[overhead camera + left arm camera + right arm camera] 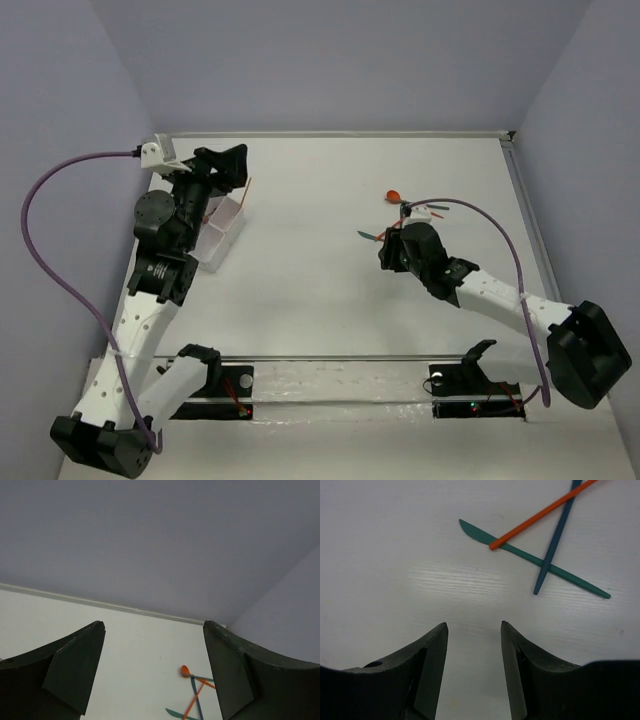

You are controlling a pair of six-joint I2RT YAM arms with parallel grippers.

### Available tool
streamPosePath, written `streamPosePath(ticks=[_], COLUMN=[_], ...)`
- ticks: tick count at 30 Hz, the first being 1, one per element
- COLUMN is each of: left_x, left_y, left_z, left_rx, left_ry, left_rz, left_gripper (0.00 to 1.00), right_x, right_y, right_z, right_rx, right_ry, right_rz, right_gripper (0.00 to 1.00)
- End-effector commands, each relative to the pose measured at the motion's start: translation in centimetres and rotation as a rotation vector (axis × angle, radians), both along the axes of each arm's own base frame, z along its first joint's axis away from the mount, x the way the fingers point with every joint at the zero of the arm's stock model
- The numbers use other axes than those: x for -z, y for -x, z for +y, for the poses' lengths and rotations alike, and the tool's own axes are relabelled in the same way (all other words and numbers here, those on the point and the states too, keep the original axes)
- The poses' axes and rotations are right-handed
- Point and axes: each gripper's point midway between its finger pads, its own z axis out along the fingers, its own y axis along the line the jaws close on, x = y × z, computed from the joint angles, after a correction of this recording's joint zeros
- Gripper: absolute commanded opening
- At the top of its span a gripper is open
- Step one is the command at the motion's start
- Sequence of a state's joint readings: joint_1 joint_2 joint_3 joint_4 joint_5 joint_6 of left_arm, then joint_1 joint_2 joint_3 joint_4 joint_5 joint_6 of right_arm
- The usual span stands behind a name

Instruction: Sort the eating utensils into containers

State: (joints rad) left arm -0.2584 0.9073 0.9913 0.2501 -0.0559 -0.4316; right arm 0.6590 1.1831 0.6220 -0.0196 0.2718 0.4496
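Several utensils lie crossed at the table's right middle: an orange spoon (393, 196), a teal knife (530, 557) (368, 235), an orange stick (545, 512) and a blue stick (555, 535). My right gripper (474, 625) (390, 243) hovers just short of them, open, with only bare table between its fingers. The white tray (228, 235) sits at the left. A thin copper piece (246, 192) stands at its far end. My left gripper (232, 162) (154, 630) is above the tray's far end, wide open and empty. It faces across the table to the orange spoon (185, 670).
Lilac walls close the table at the back and both sides. A raised rail (522, 200) runs along the right edge. A clear strip (350, 362) crosses near the arm bases. Purple cables (40, 250) loop off both arms.
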Motion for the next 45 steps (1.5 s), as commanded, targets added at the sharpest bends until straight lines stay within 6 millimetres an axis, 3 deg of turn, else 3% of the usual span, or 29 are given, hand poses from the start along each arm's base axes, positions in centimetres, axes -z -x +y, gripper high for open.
streamPosePath(ticks=[1, 2, 3, 5, 7, 8, 19, 23, 26, 33, 39, 45], left_x=[3.6, 5.5, 5.7, 8.7, 10.2, 10.8, 9.8, 9.6, 9.2, 9.1, 9.6, 10.0], left_y=[3.8, 4.2, 5.3, 6.0, 6.9, 7.3, 9.4, 9.8, 10.2, 10.5, 10.3, 10.0], left_z=[-2.3, -2.2, -2.2, -2.0, -1.6, -1.5, -1.8, -2.3, -2.4, -2.7, -3.2, -3.3], left_rx=[0.173, 0.178, 0.192, 0.193, 0.187, 0.187, 0.239, 0.274, 0.282, 0.305, 0.329, 0.334], left_ry=[-0.012, -0.036, -0.045, -0.076, -0.088, -0.097, -0.128, -0.129, -0.130, -0.126, -0.132, -0.134], left_rz=[0.086, 0.125, 0.114, 0.169, 0.179, 0.191, 0.131, 0.119, 0.103, 0.092, 0.110, 0.126], left_gripper=[0.92, 0.92, 0.92, 0.92, 0.92, 0.92, 0.92, 0.92, 0.92, 0.92, 0.92, 0.92], right_x=[0.0, 0.5, 0.3, 1.0, 0.4, 1.4, 2.9, 4.5, 4.9, 5.9, 8.2, 8.7], right_y=[-1.9, -2.4, -2.8, -3.7, -5.0, -5.4, -10.7, -11.5, -12.2, -13.1, -13.1, -12.7], right_z=[-2.4, -2.8, -2.8, -3.0, -2.6, -2.5, -2.4, -2.2, -3.0, -3.1, -3.3, -3.4], right_rx=[0.117, 0.138, 0.144, 0.167, 0.181, 0.192, 0.337, 0.355, 0.407, 0.418, 0.427, 0.434], right_ry=[0.020, 0.014, 0.003, 0.010, 0.010, 0.033, 0.081, 0.108, 0.127, 0.108, 0.122, 0.107], right_rz=[0.031, 0.052, 0.053, 0.077, 0.069, 0.090, 0.116, 0.149, 0.145, 0.155, 0.198, 0.198], right_gripper=[0.52, 0.52, 0.53, 0.54, 0.56, 0.56, 0.52, 0.51, 0.47, 0.46, 0.45, 0.30])
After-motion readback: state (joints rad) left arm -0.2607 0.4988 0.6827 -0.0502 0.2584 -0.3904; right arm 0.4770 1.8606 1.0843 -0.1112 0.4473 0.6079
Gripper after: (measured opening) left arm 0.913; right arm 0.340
